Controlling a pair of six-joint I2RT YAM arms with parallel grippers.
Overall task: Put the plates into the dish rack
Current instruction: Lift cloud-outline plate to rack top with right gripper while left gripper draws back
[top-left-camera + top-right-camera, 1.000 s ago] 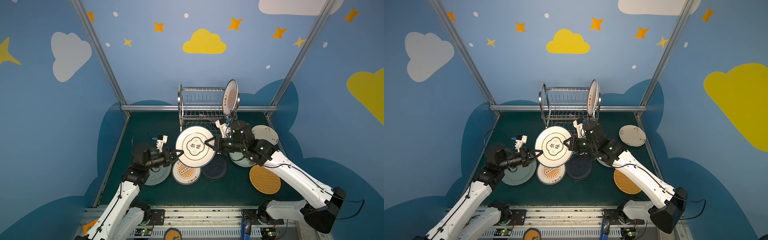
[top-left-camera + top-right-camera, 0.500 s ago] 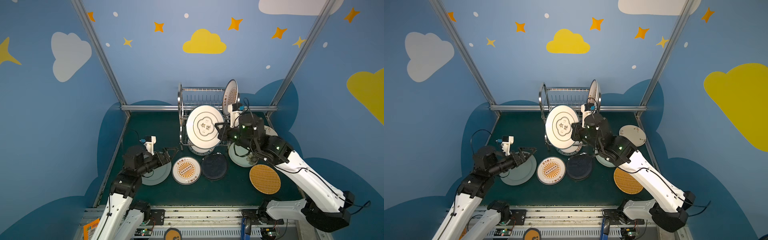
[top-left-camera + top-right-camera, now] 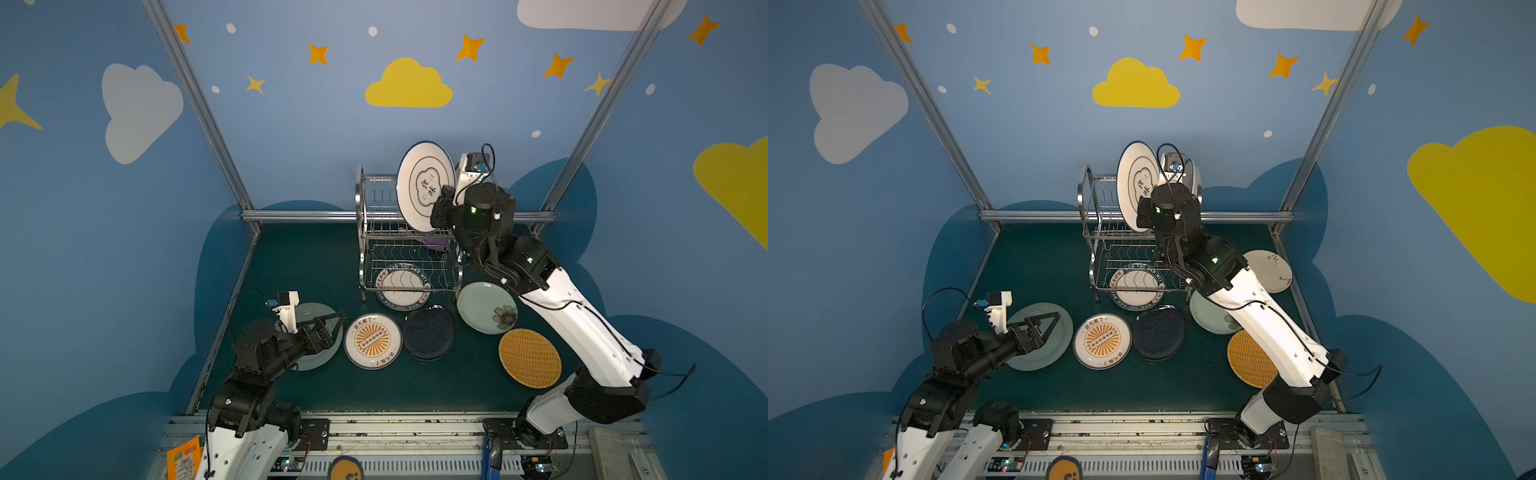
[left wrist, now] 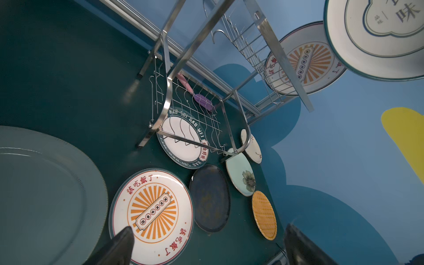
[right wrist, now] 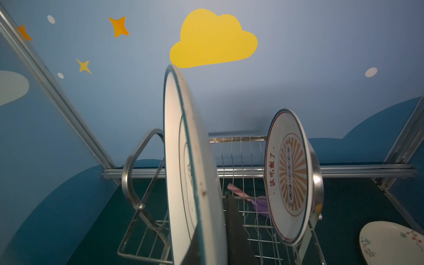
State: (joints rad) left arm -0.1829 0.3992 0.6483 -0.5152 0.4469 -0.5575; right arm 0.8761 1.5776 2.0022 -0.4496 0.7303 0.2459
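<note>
My right gripper is clamped on the rim of the white emblem plate, holding it on edge over the upper tier of the dish rack. I cannot tell whether its lower edge touches the wires. A standing sunburst plate sits slotted just beside this hand. My left gripper hangs wide and empty above the pale green plate, with a flat sunburst plate just past its fingertips.
</note>
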